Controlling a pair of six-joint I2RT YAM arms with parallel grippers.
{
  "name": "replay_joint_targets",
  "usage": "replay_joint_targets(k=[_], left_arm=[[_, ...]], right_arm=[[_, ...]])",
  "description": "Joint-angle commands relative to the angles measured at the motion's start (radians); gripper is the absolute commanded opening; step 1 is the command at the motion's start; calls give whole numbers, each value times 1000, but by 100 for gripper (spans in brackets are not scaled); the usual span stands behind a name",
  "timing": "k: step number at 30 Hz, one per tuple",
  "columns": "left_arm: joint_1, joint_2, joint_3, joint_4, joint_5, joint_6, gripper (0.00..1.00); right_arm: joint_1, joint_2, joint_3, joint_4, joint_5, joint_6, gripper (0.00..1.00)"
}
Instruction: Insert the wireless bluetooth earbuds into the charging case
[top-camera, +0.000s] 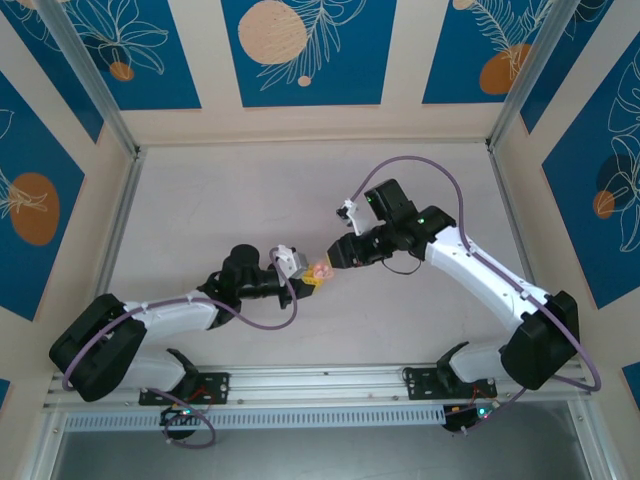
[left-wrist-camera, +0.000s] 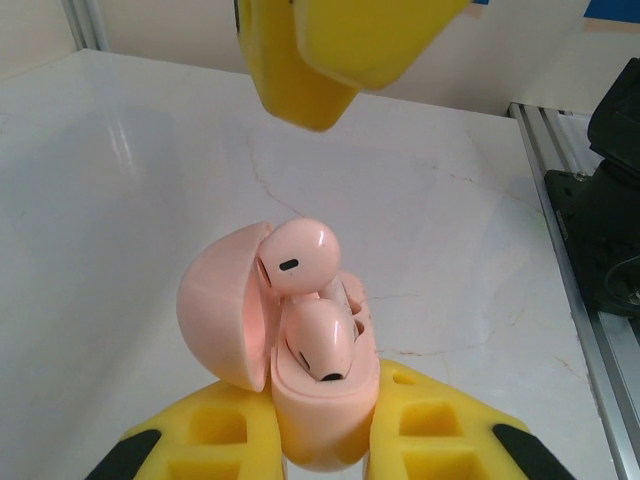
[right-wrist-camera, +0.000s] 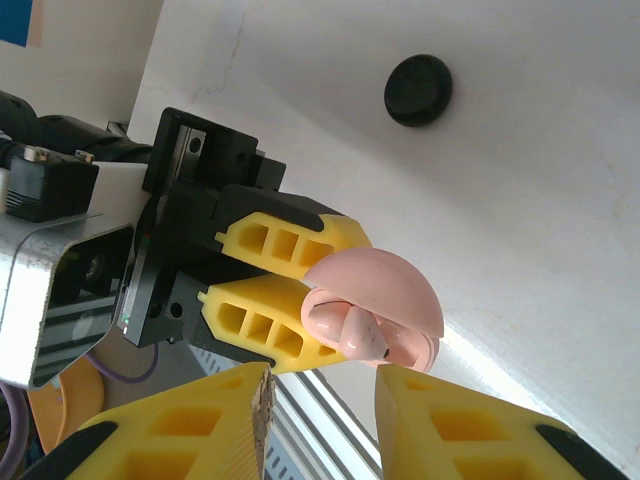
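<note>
Pale pink rounded plastic earbuds (left-wrist-camera: 300, 258): glossy, smooth. Pink clamshell plastic charging case (left-wrist-camera: 215, 310): smooth, satin sheen. Left pincer's yellow plastic fingers (left-wrist-camera: 470, 420): matt. White marbled bench (left-wrist-camera: 150, 180): smooth, faintly reflective.

Overhead view down on table (top-camera: 300, 190), both wrist views close on pink case (left-wrist-camera: 318, 425)

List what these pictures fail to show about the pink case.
- Top view: pink case too small to show its contents.
- Left wrist view: lower earbud covers upper earbud's stem; seating unclear.
- Right wrist view: lid hides the sockets.
</note>
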Motion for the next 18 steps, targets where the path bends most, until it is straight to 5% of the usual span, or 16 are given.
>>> replay_joint_targets(k=[1, 18], left_arm=[[-13, -10, 29, 23, 36, 21, 13], [-13, -13, 40, 12, 47, 20, 13]], right_arm=[[-5, 19, 17, -22, -64, -54, 33], [-11, 61, -11, 8, -79, -59, 34]])
